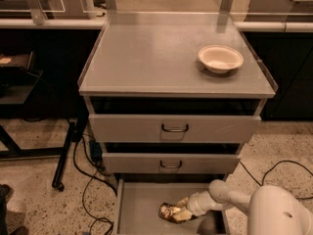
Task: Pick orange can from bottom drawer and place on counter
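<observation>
The orange can is held in my gripper, just lifting off the flat grey floor of the open bottom drawer, near the middle. My gripper reaches in from the lower right on its white arm and is closed on the can's right end, low in the drawer. The counter is the wide grey top of the cabinet, far above the gripper.
A white bowl stands on the counter at the right. Two handled grey drawers sit above the open one, both slightly pulled out. Black cables trail on the speckled floor to the left, beside a dark stand leg.
</observation>
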